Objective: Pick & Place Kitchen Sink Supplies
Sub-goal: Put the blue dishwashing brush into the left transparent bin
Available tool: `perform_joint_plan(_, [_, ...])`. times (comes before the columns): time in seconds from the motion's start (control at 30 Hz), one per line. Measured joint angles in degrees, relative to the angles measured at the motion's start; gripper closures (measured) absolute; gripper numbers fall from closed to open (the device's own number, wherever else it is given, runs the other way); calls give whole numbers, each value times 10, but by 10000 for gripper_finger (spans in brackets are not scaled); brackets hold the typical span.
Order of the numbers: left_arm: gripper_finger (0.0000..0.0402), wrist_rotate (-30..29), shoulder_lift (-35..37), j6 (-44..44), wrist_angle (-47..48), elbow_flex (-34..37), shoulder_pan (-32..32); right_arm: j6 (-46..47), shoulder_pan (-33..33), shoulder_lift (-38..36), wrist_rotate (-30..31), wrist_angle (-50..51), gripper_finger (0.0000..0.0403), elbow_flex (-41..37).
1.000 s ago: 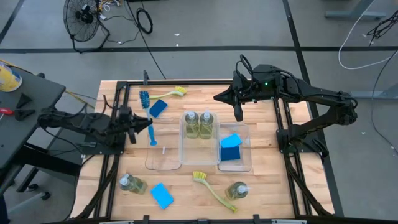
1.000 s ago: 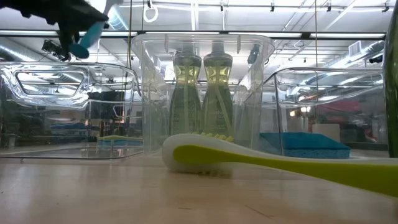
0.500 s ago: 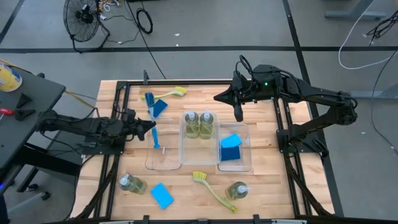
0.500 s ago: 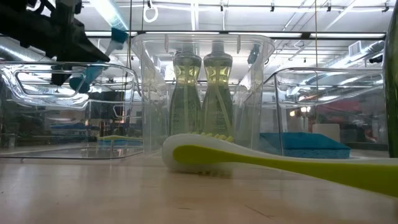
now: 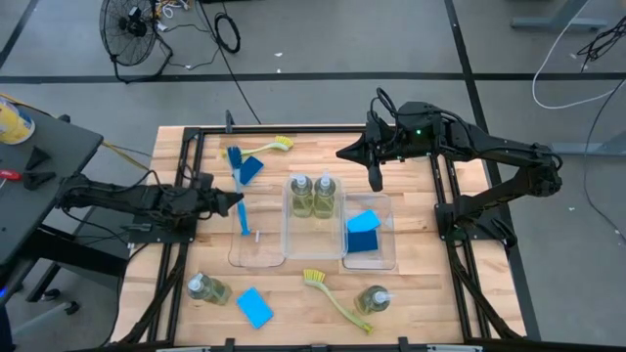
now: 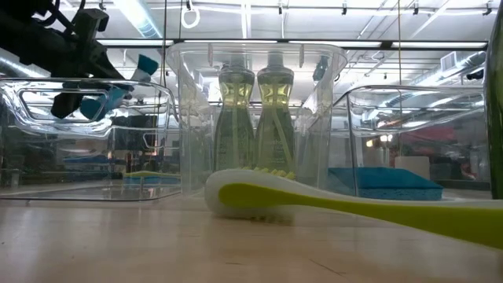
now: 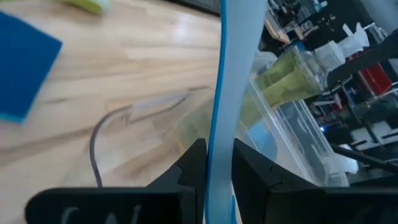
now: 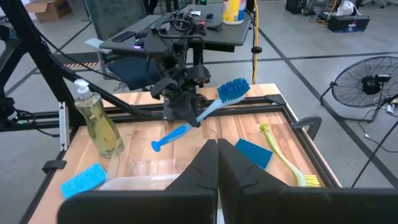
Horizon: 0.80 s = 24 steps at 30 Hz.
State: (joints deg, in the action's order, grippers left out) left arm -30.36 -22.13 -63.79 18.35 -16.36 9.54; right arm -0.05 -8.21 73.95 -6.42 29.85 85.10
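While gripped, blue brush (image 5: 239, 186) crosses left gripper (image 5: 235, 200).

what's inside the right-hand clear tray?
The right tray holds blue sponges: one leaning on edge over another lying flat. The low view shows a flat blue sponge through the wall. Anything beneath the stack is covered.

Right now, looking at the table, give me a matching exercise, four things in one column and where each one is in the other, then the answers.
Things
1. blue brush
2. two soap bottles
3. yellow-green brush
4. blue sponge

Places
A. standing in the middle tray
B. lying on the bare wood near the table's front edge
C. held in the left gripper above the left tray
D. inside the right tray

Pairs: 1-C, 2-A, 3-B, 4-D
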Motion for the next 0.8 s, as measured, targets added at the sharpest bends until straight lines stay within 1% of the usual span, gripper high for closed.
perform_joint_plan(0.2, [334, 47, 0, -48, 7, 0, 0, -5, 0, 0, 0, 0, 403, 0])
perform_joint_plan(0.3, [339, 60, 0, -63, 14, 0, 0, -7, 0, 0, 0, 0, 403, 0])
perform_joint_plan(0.4, [338, 61, 0, -77, 24, 0, 0, -13, 0, 0, 0, 0, 403, 0])
perform_joint_plan(0.6, [313, 61, 0, -122, 47, 0, 0, -19, 0, 0, 0, 0, 403, 0])
perform_joint_plan(0.8, [276, 65, 0, -144, 59, 0, 0, -20, 0, 0, 0, 0, 403, 0])
